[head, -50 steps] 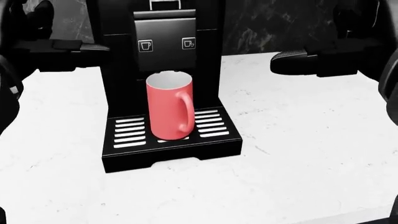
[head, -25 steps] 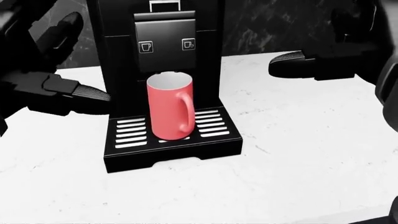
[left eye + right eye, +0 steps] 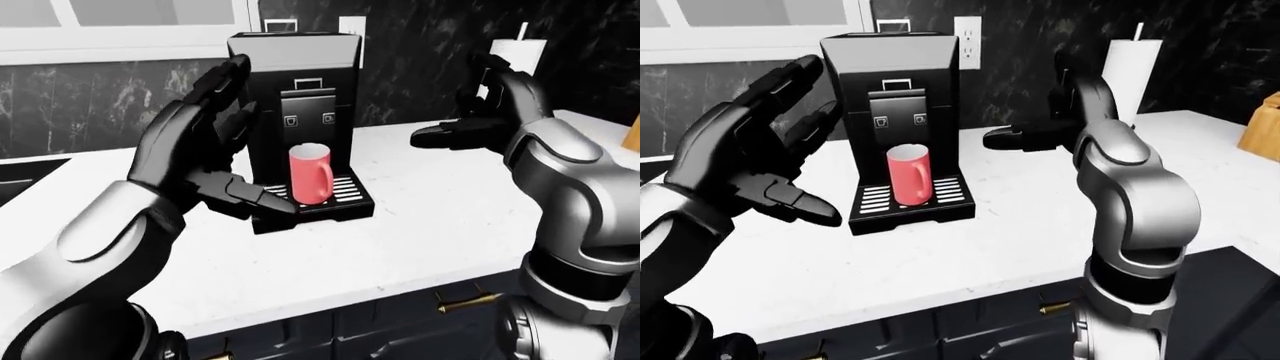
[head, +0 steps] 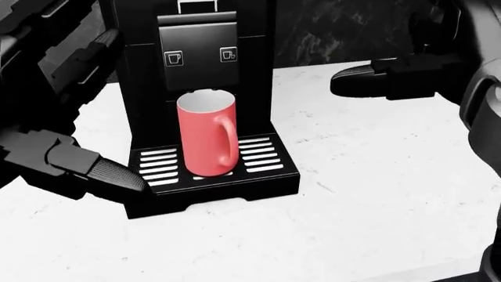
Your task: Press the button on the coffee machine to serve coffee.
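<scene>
Left hand: your left hand (image 3: 745,161) has come up and swung in toward the coffee machine (image 3: 293,75) over the last second; a second ago only its fingers showed at the head view's left edge. Its fingers are spread wide and hold nothing.
Camera: the machine sits a little lower and more to the left in the head view than before, so your head has shifted slightly; the machine itself has not moved.
What it means: you look to be lining up the left hand for the press, but nothing has been pressed yet by the look of it; I see no coffee flowing into the mug (image 4: 207,134).
Buttons: two small cup-icon buttons sit on the machine's panel above the mug, the left button (image 4: 173,58) and the right button (image 4: 228,54).
Fingers to buttons: in the head view your left thumb (image 4: 110,174) lies by the lower left corner of the machine's drip tray (image 4: 262,158), well below the buttons. The upper left fingers (image 3: 222,82) stand beside the machine's left side near panel height, apart from the panel face.
Right hand: your right hand (image 4: 387,79) hovers to the machine's right, fingers open and empty, the nearest pointing at the machine but well clear of it.
Mug: upright on the drip tray, under the spout, handle turned to the machine's right.
Next, as a judgement: bring one left fingertip round onto the panel face.
</scene>
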